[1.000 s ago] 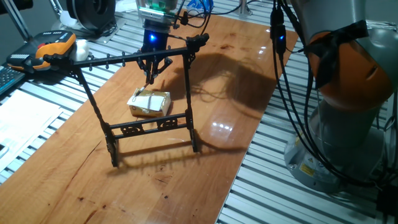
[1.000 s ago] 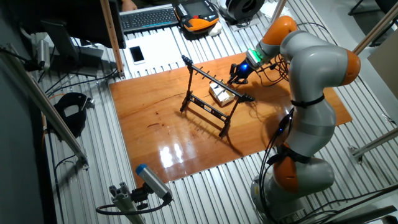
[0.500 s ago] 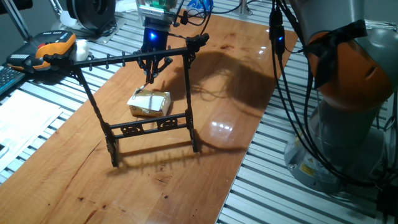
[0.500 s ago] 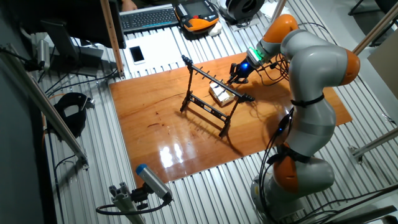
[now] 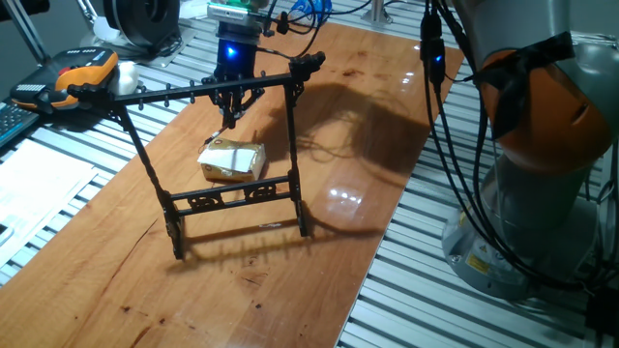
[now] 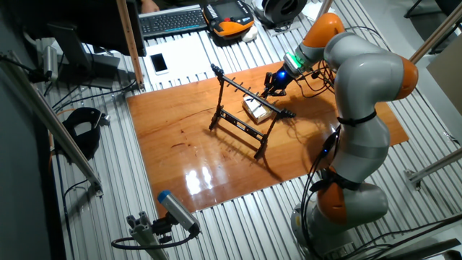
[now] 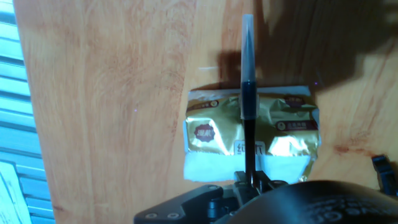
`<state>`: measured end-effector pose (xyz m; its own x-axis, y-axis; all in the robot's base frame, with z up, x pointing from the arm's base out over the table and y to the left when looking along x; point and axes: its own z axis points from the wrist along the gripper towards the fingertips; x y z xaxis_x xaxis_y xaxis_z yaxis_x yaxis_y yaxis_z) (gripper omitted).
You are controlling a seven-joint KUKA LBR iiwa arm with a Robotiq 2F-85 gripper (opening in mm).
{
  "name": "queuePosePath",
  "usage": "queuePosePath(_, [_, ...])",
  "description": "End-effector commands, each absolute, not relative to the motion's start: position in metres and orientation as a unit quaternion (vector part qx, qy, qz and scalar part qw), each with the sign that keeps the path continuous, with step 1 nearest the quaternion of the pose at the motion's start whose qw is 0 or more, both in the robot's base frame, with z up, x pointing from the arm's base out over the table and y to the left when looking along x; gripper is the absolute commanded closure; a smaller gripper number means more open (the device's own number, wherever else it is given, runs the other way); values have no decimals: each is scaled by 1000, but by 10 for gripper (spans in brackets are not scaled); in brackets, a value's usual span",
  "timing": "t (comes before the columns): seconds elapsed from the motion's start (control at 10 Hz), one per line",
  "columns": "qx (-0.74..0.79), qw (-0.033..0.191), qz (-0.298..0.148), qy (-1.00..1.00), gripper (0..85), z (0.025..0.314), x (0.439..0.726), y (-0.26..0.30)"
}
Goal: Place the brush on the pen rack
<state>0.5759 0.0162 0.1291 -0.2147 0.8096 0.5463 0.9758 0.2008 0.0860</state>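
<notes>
My gripper (image 5: pixel 235 95) is shut on the brush (image 5: pixel 231 116), a thin dark stick that hangs down from the fingers. It hovers just behind the top bar of the black pen rack (image 5: pixel 193 92), right of the bar's middle. In the hand view the brush (image 7: pixel 248 118) runs straight away from my gripper (image 7: pixel 249 179), dark shaft with a paler far end, over a yellowish packet (image 7: pixel 214 134) on the table. In the other fixed view my gripper (image 6: pixel 273 86) is at the far side of the rack (image 6: pixel 242 115). I cannot tell whether the brush touches a peg.
The yellowish packet (image 5: pixel 232 159) lies on the wooden table (image 5: pixel 319 242) behind the rack's lower rail. An orange-black device (image 5: pixel 77 77) lies off the table at the left. A keyboard (image 6: pixel 173 19) and a phone (image 6: pixel 159 63) lie beyond the table. Cables (image 5: pixel 450 145) hang by the robot base.
My gripper has barely moved, with the brush still in it. The rack and the packet have not moved.
</notes>
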Motion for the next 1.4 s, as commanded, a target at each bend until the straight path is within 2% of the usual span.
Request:
queuePosePath(0.0, [-596,197,-212,-749,850,130,575,16])
queuePosePath(0.3, [-596,193,-206,-751,850,137,570,19])
queuePosePath(0.7, [-593,176,-189,-762,850,145,565,25])
queuePosePath(1.3, [-595,179,-175,-764,850,144,566,26])
